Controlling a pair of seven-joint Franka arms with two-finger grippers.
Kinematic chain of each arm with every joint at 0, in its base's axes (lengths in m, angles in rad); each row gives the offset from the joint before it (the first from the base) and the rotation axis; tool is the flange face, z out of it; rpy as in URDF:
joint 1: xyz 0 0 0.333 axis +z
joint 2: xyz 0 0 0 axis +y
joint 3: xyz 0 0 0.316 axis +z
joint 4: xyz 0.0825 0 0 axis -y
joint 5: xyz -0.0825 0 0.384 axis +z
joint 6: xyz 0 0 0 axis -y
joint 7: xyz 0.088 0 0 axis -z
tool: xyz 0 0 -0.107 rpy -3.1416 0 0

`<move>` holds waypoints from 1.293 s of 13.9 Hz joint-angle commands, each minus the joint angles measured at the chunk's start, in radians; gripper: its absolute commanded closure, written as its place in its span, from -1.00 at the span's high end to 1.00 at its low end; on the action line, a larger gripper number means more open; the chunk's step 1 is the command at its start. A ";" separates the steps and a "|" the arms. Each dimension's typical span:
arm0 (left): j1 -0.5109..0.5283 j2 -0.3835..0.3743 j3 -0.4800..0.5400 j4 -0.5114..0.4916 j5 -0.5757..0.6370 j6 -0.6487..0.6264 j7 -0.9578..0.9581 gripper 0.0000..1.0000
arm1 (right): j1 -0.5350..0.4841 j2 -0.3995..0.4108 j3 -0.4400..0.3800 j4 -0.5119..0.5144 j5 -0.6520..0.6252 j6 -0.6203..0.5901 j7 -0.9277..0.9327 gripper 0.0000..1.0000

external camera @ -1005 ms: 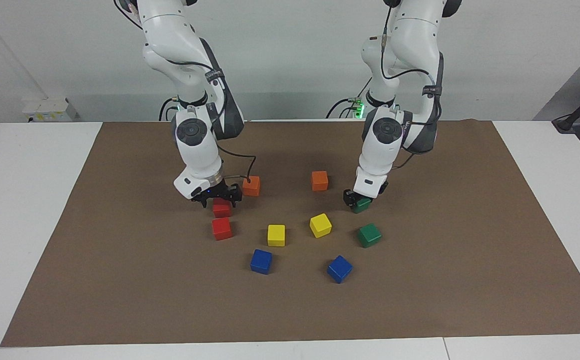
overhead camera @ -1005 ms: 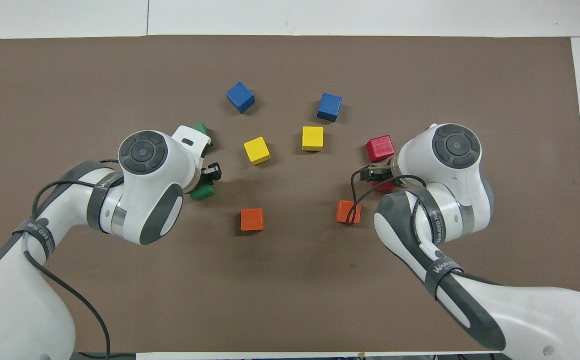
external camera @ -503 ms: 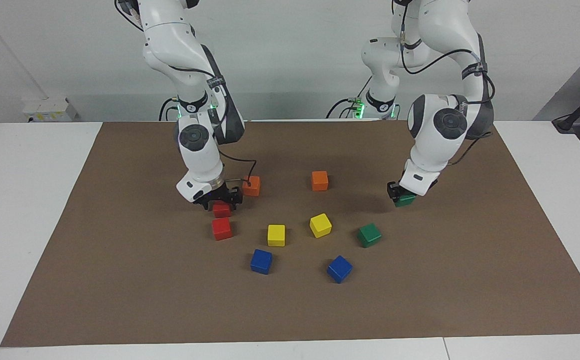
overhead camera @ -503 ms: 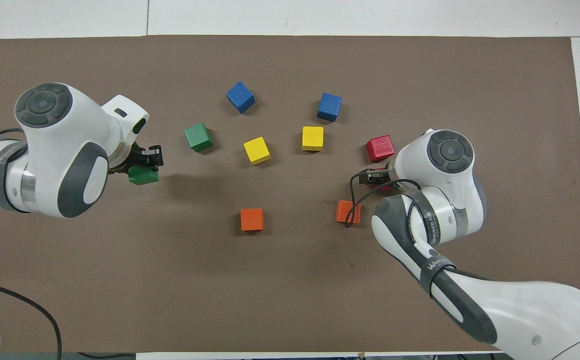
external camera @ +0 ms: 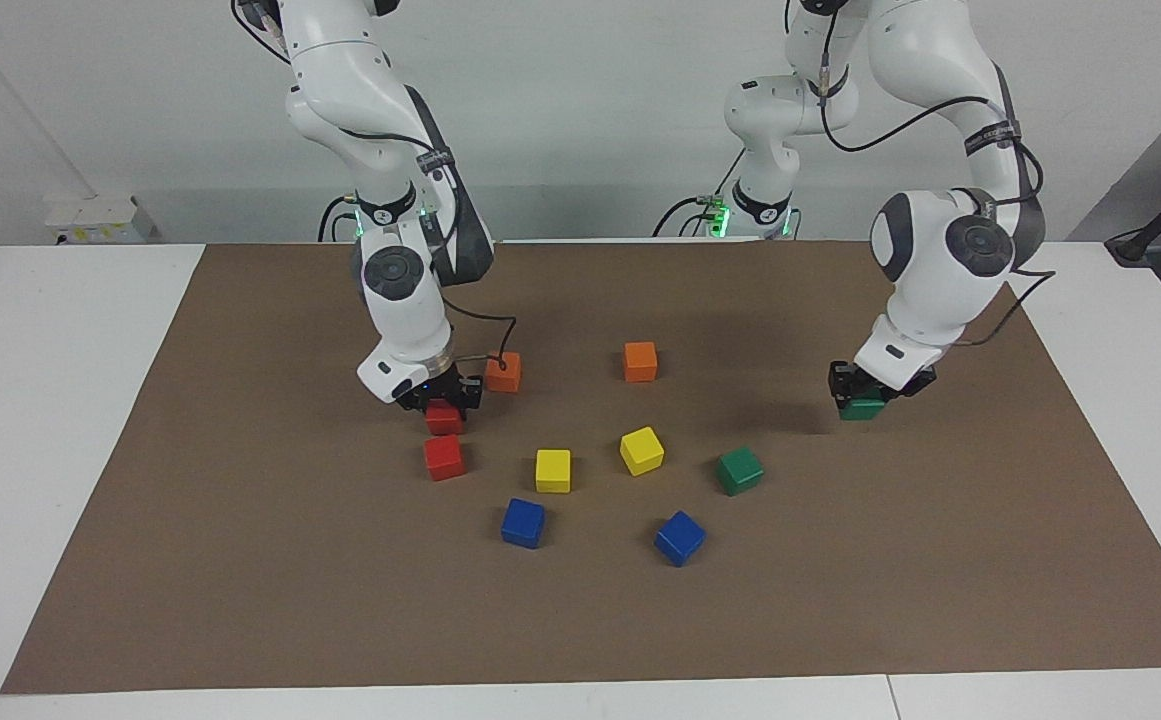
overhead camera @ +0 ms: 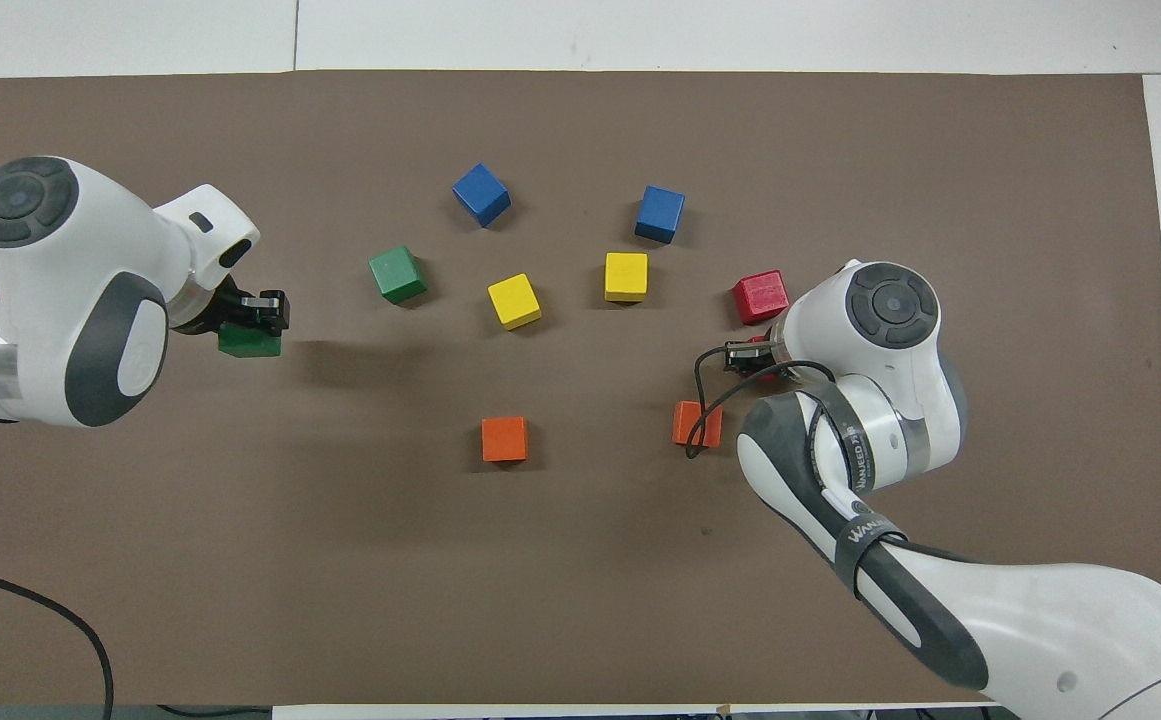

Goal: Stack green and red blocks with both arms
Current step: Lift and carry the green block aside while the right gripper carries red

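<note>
Nothing is stacked yet, so most of my job is still to do. My left tool [external camera: 862, 392] is closed tight on one small dark green cube [external camera: 861, 408]. It is held up over the brown mat [external camera: 240, 560] on the tabletop, at the left arm's end, well apart from the other cubes. I can tell that cube is not touching the mat but is well above it.

The second dark green cube [external camera: 740, 470] sits alone on the mat, near a blue cube [external camera: 680, 537].

My right tool [external camera: 443, 397] is down on a small bright red cube [external camera: 444, 417] and has closed on it. That cube looks like it is on the mat, just beside an orange cube [external camera: 503, 371]. The second bright red cube [external camera: 443, 456] sits just beside it, a little farther from the robots.

I think two jobs are left: put green on green, and lift red onto red. The yellow, blue and orange cubes should stay where they are.
</note>
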 commanded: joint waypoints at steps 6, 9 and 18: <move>0.072 0.078 -0.006 0.016 -0.010 0.106 0.082 -1.00 | -0.196 -0.049 -0.010 0.156 -0.010 -0.147 -0.160 -1.00; 0.091 0.092 -0.006 0.012 -0.010 0.118 0.085 -1.00 | -0.323 -0.051 -0.010 0.138 -0.010 -0.136 -0.343 -1.00; 0.114 0.090 -0.005 -0.022 -0.065 0.125 0.071 -1.00 | -0.396 -0.026 -0.009 0.031 -0.012 -0.018 -0.546 -1.00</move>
